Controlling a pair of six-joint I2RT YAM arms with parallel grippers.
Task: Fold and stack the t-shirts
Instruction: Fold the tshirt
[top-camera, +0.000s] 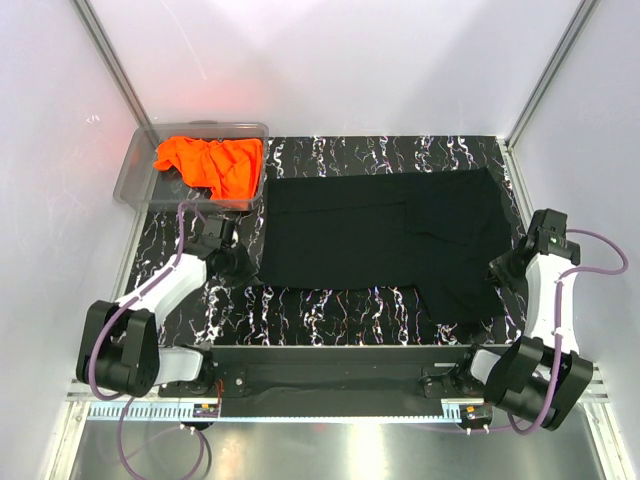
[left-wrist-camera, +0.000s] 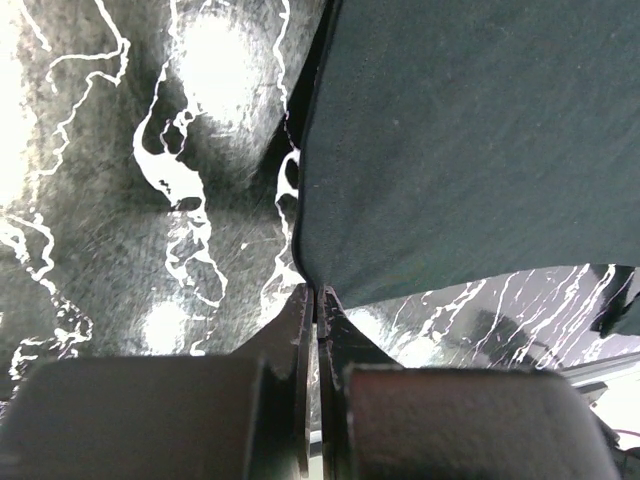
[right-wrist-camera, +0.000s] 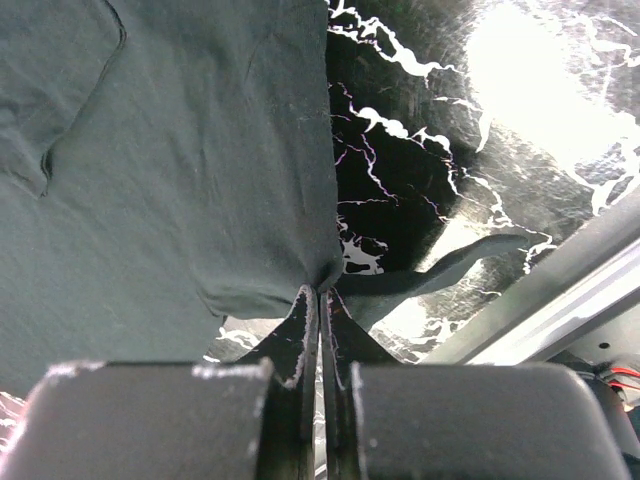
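The black t-shirt (top-camera: 370, 230) lies spread flat across the middle of the black marbled mat (top-camera: 330, 312), with a sleeve part reaching toward the near right. My left gripper (top-camera: 243, 268) is shut on its near left corner, and the left wrist view shows the shirt (left-wrist-camera: 460, 140) running into the closed tips (left-wrist-camera: 316, 292). My right gripper (top-camera: 497, 270) is shut on the shirt's right edge, where the cloth (right-wrist-camera: 180, 150) puckers at the tips (right-wrist-camera: 321, 290). The orange t-shirt (top-camera: 215, 160) lies crumpled in the clear plastic bin (top-camera: 135, 178) at the back left.
White walls and metal frame posts enclose the table on the left, back and right. A metal rail (right-wrist-camera: 560, 290) runs along the mat's edge close to my right gripper. The arm bases and a black bar (top-camera: 330, 365) sit at the near edge.
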